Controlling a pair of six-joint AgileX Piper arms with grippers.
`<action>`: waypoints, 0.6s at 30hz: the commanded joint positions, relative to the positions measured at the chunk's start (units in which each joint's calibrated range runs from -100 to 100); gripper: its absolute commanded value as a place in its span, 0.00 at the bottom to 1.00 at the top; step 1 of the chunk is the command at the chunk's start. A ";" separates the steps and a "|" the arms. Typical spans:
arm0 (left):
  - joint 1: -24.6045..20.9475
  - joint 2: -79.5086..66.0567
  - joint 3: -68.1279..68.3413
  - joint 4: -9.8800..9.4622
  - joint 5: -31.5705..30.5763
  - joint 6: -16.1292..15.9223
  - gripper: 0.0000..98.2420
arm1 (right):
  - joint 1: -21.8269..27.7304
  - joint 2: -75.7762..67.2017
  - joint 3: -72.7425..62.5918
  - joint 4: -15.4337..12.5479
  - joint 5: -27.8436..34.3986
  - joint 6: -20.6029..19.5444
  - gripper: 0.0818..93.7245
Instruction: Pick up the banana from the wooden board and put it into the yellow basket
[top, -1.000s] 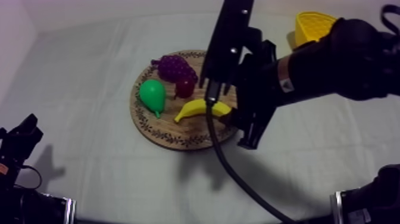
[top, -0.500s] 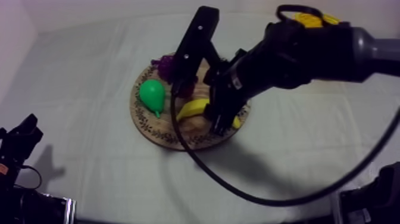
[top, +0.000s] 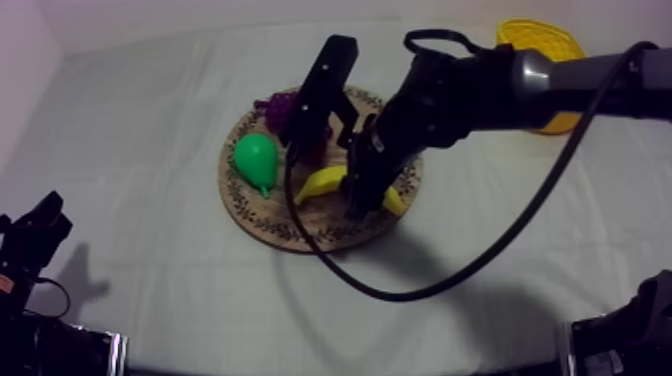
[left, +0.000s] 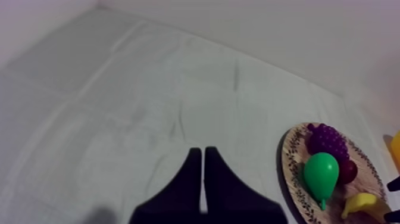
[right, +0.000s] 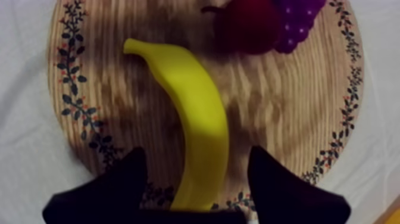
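Yellow plastic marks your target from above: the curved yellow toy banana (top: 322, 186) lies on the round wooden board with the patterned rim (top: 262, 228), mid-counter (top: 150, 120). Your right claw (top: 358, 205) is down over the banana's right end. A green toy pear (top: 256, 160) and a purple bunch of grapes (top: 277, 108) share the board. The yellow basket (top: 540, 38) sits far right, well apart from the board. Your left claw (top: 32, 240) sits low at the left edge.

Turn to your left wrist view: its black fingers lie pressed together in a narrow wedge over bare cloth, with the board off to one side.

Your right wrist view shows the fingers spread, the banana's near end between them with a gap on each side; a small red fruit (right: 247, 24) lies beside the grapes.
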 joint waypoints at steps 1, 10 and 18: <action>-0.03 -0.03 0.03 -0.01 0.02 0.01 0.00 | 0.04 1.24 -0.41 0.10 -0.41 0.03 0.51; -0.03 -0.03 0.03 -0.01 0.02 0.01 0.00 | 0.64 6.39 -1.82 -0.59 -3.07 1.44 0.44; -0.03 -0.03 0.03 -0.01 0.02 0.01 0.00 | 1.52 8.64 -3.65 -3.09 -3.41 4.44 0.26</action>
